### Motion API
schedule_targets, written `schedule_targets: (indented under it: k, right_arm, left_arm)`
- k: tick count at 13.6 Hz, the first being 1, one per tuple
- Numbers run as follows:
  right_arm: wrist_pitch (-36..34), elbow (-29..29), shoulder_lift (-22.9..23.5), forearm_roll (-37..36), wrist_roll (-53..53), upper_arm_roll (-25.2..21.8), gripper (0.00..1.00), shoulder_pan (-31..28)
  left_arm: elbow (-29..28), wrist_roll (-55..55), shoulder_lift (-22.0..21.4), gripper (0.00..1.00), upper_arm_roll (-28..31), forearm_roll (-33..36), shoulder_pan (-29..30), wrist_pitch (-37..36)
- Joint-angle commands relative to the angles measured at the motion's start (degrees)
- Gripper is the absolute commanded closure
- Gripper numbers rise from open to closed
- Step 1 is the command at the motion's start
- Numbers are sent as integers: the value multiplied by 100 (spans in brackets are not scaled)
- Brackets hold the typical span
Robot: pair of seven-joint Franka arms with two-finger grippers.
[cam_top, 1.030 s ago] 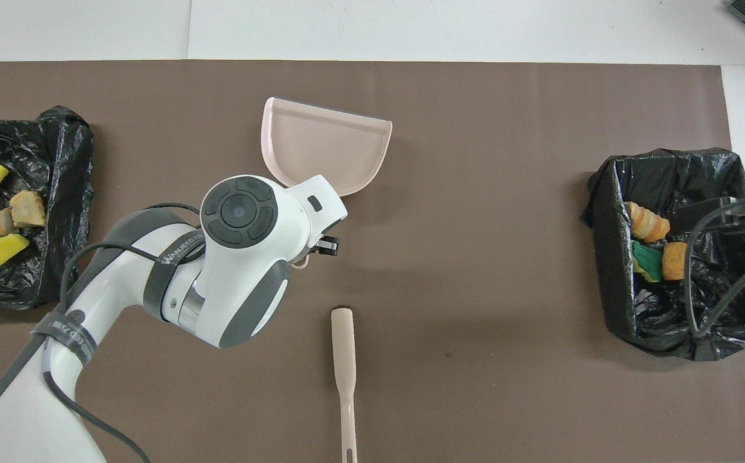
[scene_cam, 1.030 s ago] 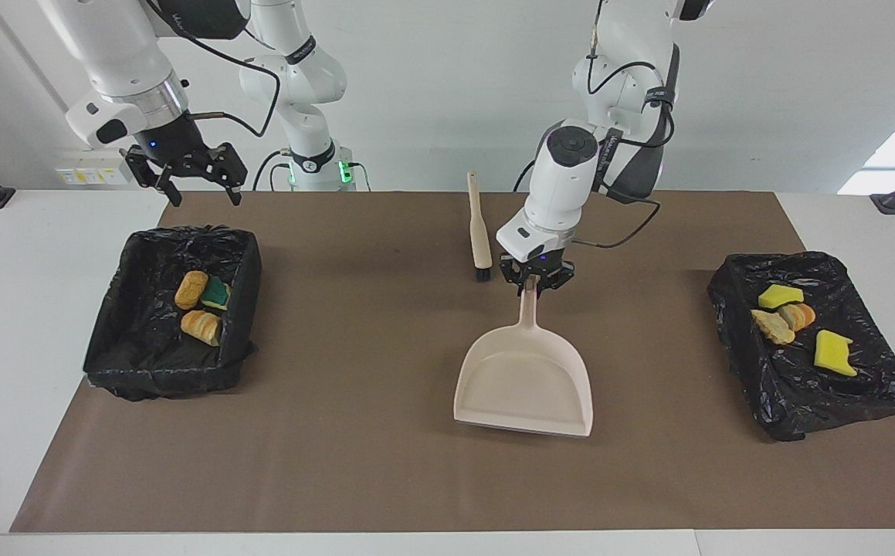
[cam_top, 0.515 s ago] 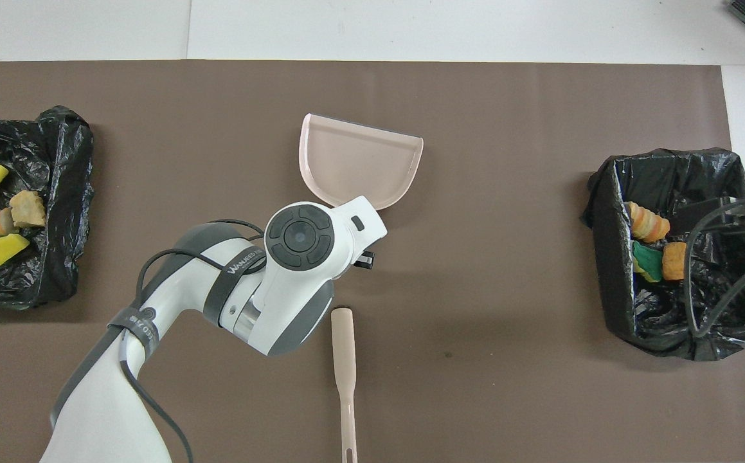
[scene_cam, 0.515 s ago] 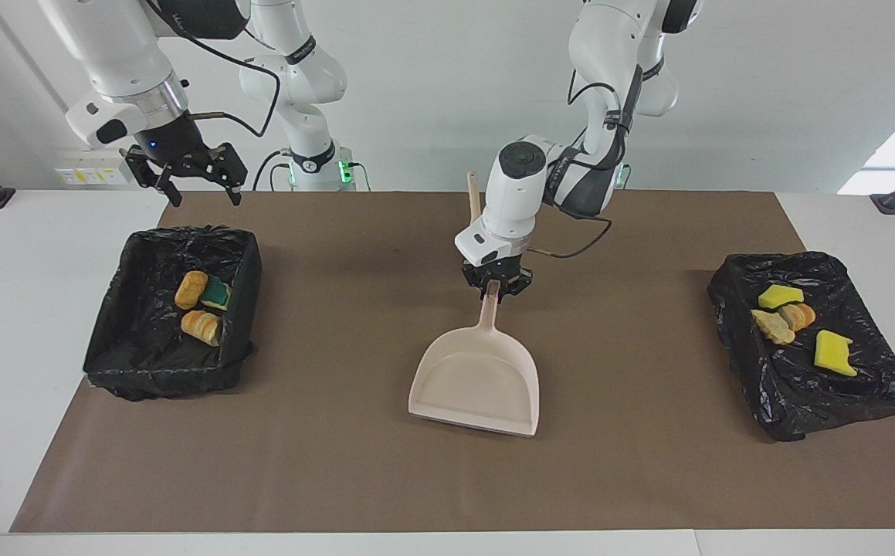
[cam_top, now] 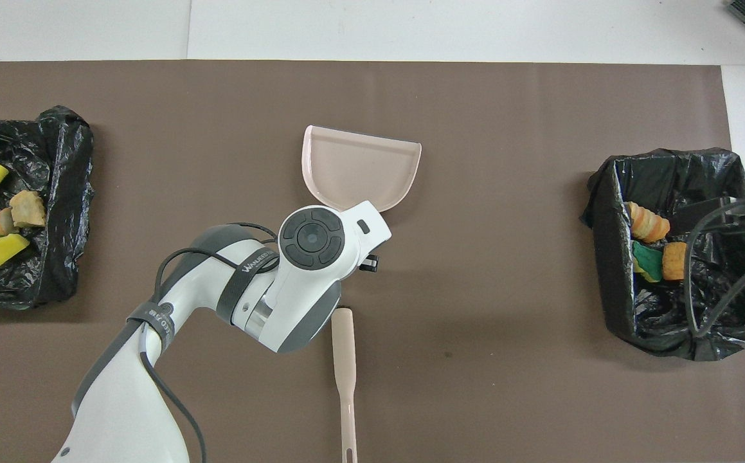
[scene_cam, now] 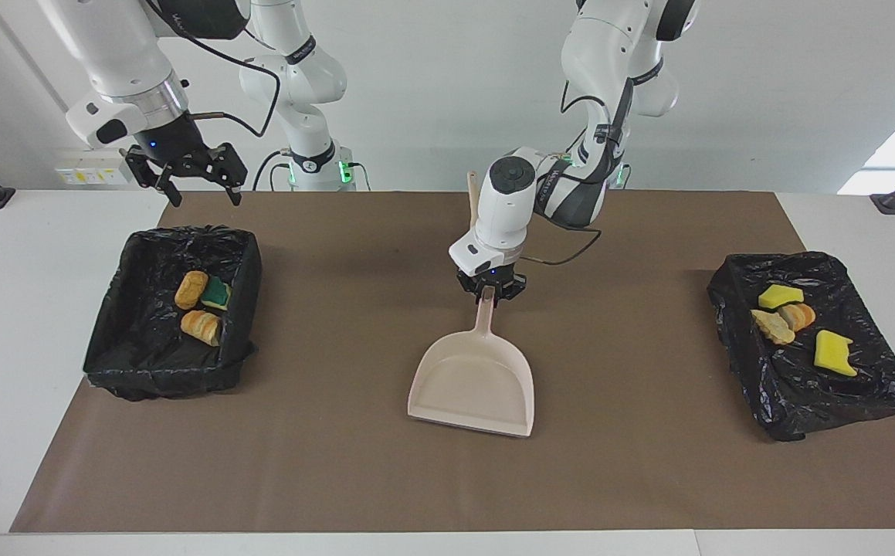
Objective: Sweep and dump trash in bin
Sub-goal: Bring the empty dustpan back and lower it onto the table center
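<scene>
Seven trash chunks (scene_cam: pixel 201 309) lie binned well to either side of the left gripper (scene_cam: pixel 491 292), its grip unclear, at the dustpan (scene_cam: pixel 472 382) handle; lifting off crookedly could drag it, while the right gripper (scene_cam: pixel 188 181) waits open.

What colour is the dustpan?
Pale pink; the dustpan shows best in the facing view.

Bare brown mat (scene_cam: pixel 354 463) between both bins; only dustpan (scene_cam: pixel 472 382) and brush (cam_top: pixel 344 360) midway.
</scene>
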Motion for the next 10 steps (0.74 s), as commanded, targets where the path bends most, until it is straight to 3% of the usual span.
schedule_targets:
  k: [1,7,10]
  right_arm:
    - [-18,-53,-44,37,127,18,0,-3]
    - [-18,-53,-44,37,127,18,0,-3]
    - [-18,-53,-44,37,127,18,0,-3]
  left_arm:
    - [-34,-51,-132,0,116,-106,-81,31]
    - [246,63,-720,0,142,-106,419,-768]
    - [256,142,-1317,0,151,-106,981,-1180]
